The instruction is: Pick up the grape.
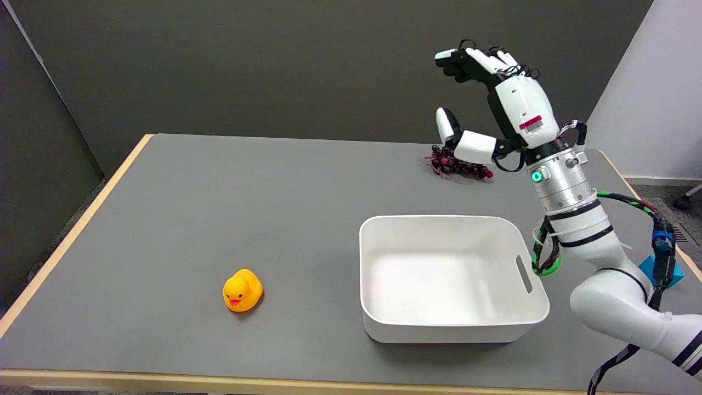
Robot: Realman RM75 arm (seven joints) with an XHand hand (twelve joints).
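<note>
Your right hand (496,104) is spread and holds nothing, raised above the table's (219,197) far right edge. The grape (459,165) lies on the table near that far edge, just below your thumb. A bin (384,323) sits nearer you, a duck (242,290) by the near edge.

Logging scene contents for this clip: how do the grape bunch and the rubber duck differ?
The grape bunch is dark red, a low elongated cluster; the rubber duck is bright yellow, one rounded upright body. The grapes lie at the table's far right, beside the raised right hand; the duck sits near the front left, away from it. Both rest on the table, unheld.
</note>
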